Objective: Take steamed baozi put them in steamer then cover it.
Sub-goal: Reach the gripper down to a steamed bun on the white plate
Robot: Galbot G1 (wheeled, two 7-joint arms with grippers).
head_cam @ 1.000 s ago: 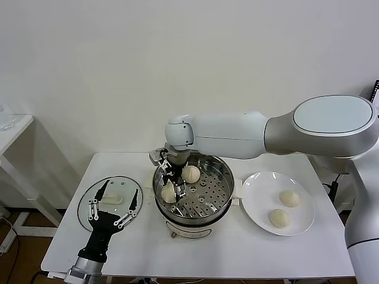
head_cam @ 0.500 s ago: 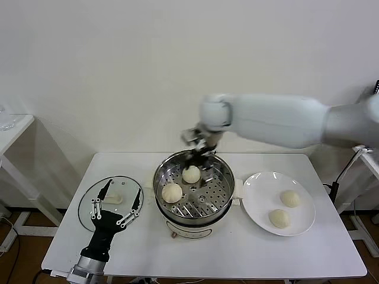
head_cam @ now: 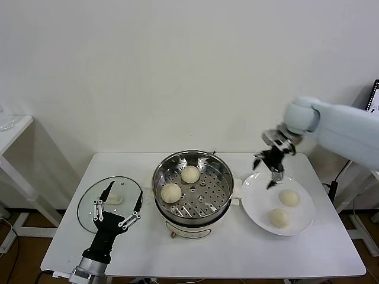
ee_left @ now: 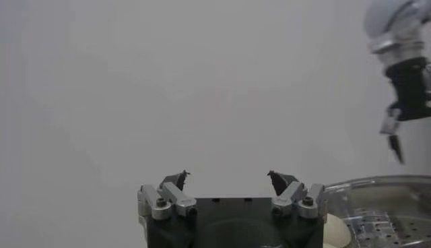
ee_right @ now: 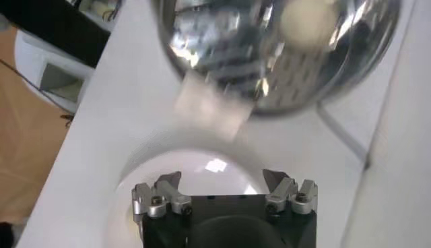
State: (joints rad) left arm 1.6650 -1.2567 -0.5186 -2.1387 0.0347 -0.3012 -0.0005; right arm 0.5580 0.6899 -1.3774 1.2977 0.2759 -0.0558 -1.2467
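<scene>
The steamer (head_cam: 204,195) stands mid-table with two baozi on its perforated tray, one at the back (head_cam: 190,174) and one at the left (head_cam: 171,192). Two more baozi (head_cam: 289,197) (head_cam: 279,218) lie on the white plate (head_cam: 260,201) to its right. My right gripper (head_cam: 265,174) hangs open and empty above the plate's far left rim; its wrist view shows the gripper (ee_right: 222,178) over the plate (ee_right: 195,162), the steamer (ee_right: 269,47) beyond. The glass cover (head_cam: 89,207) lies flat left of the steamer. My left gripper (head_cam: 118,204) is open over it, holding nothing (ee_left: 227,176).
A white side table (head_cam: 12,127) stands at the far left, apart from the work table. A wall rises close behind the table. The table's front strip lies before the steamer and plate.
My right arm rose out of the steamer, leaving a baozi at the left of the tray, and swung right to above the plate. The left arm has not moved.
</scene>
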